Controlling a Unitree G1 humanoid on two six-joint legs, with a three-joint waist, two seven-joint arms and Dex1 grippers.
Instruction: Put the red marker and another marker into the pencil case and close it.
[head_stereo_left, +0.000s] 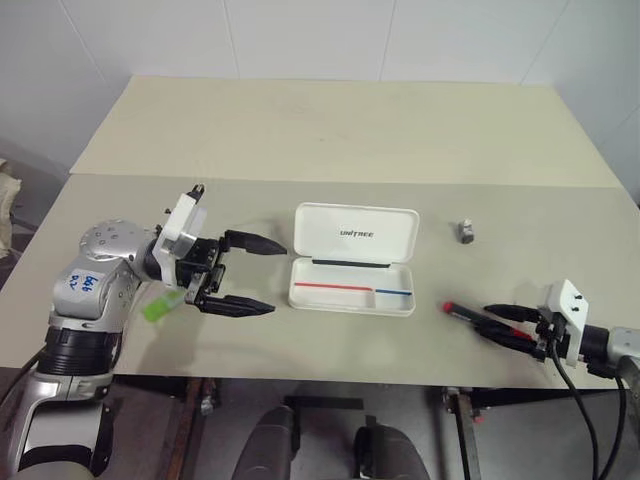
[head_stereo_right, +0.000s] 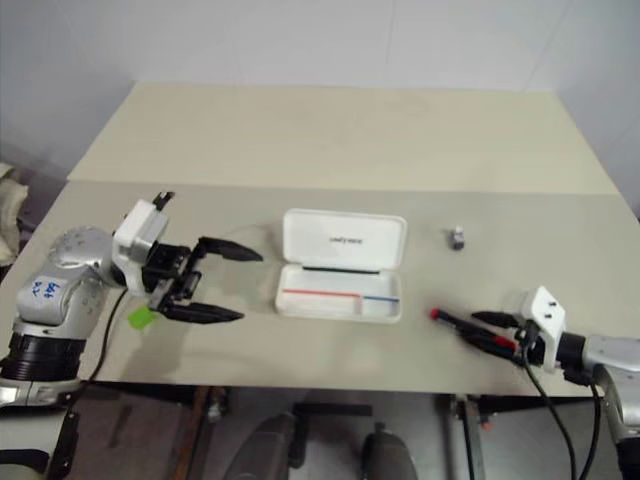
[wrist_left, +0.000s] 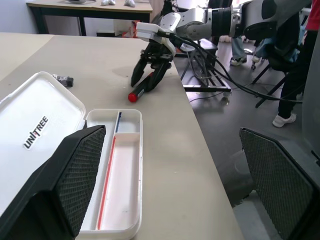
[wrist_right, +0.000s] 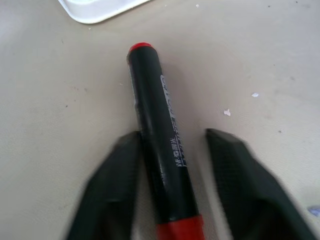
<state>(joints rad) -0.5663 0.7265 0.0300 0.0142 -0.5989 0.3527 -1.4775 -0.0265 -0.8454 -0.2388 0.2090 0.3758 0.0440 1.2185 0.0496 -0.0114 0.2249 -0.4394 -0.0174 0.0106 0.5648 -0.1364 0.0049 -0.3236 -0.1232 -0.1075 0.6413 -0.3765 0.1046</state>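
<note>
The white pencil case (head_stereo_left: 352, 302) lies open at mid-table, its lid (head_stereo_left: 355, 232) flat behind the tray and a red-and-blue stripe inside. The red marker (head_stereo_left: 465, 313) lies on the table to the right of the case, its small red end toward it. My right gripper (head_stereo_left: 490, 320) straddles the marker's barrel (wrist_right: 160, 135), open, with one finger against it and a gap at the other. The lime-green highlighter (head_stereo_left: 160, 305) lies on the table left of the case, partly under my left hand. My left gripper (head_stereo_left: 277, 278) hangs wide open above the table, its fingertips pointing toward the case, holding nothing.
A small grey object (head_stereo_left: 466, 232) sits on the table behind the marker, right of the case lid. The table's front edge runs close to both grippers. A second table section adjoins at the back. In the left wrist view a person's legs (wrist_left: 295, 75) stand beyond the table's right end.
</note>
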